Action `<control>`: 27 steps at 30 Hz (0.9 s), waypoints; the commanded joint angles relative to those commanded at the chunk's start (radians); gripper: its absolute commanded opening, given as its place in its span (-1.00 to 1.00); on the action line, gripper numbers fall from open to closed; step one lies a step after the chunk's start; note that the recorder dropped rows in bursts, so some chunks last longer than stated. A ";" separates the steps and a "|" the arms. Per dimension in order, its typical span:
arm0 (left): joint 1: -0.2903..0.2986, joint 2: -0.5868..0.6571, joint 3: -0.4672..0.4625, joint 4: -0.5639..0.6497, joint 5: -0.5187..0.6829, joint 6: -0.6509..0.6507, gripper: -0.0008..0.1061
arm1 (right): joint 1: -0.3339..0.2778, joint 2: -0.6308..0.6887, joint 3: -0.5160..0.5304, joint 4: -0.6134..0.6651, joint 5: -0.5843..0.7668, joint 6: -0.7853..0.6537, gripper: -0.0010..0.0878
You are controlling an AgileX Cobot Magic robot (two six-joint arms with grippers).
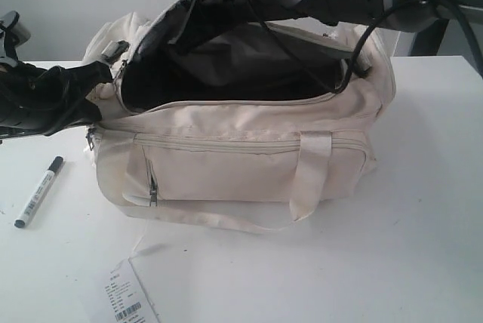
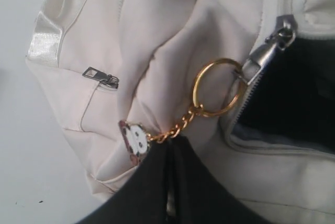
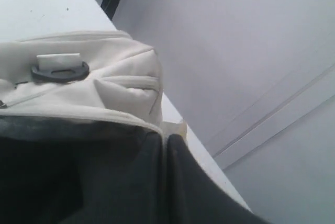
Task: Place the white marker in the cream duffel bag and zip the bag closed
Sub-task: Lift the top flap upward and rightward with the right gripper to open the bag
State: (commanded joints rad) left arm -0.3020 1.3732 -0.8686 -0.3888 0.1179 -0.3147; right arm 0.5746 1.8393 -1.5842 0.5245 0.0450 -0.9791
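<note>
The cream duffel bag [image 1: 249, 164] stands on the white table with its top zipper open and dark lining showing. The white marker [image 1: 39, 191] with a black cap lies on the table left of the bag, untouched. My left gripper [image 1: 106, 75] is at the bag's left end, shut on the gold chain [image 2: 178, 129] of a key ring [image 2: 217, 88] hooked to the top zipper pull [image 2: 280, 33]. My right gripper [image 1: 195, 6] reaches over the bag's far rim. In its wrist view the gripper [image 3: 168, 136] is shut, with a cream bit of the bag [image 3: 177, 128] at its tips.
A white barcode paper tag [image 1: 124, 296] lies near the table's front edge. A panda charm [image 2: 137, 139] hangs on the chain. The front pocket's zipper pull [image 1: 153, 191] and a handle loop [image 1: 306, 187] face the camera. A black strap ring [image 3: 60, 70] sits on the bag's end.
</note>
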 joint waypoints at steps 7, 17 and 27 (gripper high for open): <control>0.000 0.000 0.000 0.000 -0.004 0.002 -0.99 | 0.000 -0.016 0.000 0.000 -0.067 0.016 -0.98; 0.000 0.000 0.000 0.000 -0.004 0.002 -0.99 | 0.000 -0.043 0.000 0.002 -0.072 0.143 -0.98; 0.000 0.000 0.000 0.007 -0.012 0.006 -0.99 | 0.000 -0.051 0.000 0.002 -0.053 0.149 -0.98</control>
State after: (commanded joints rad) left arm -0.3020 1.3732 -0.8686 -0.3814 0.1055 -0.3087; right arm 0.5746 1.7880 -1.5842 0.5261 -0.0082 -0.8299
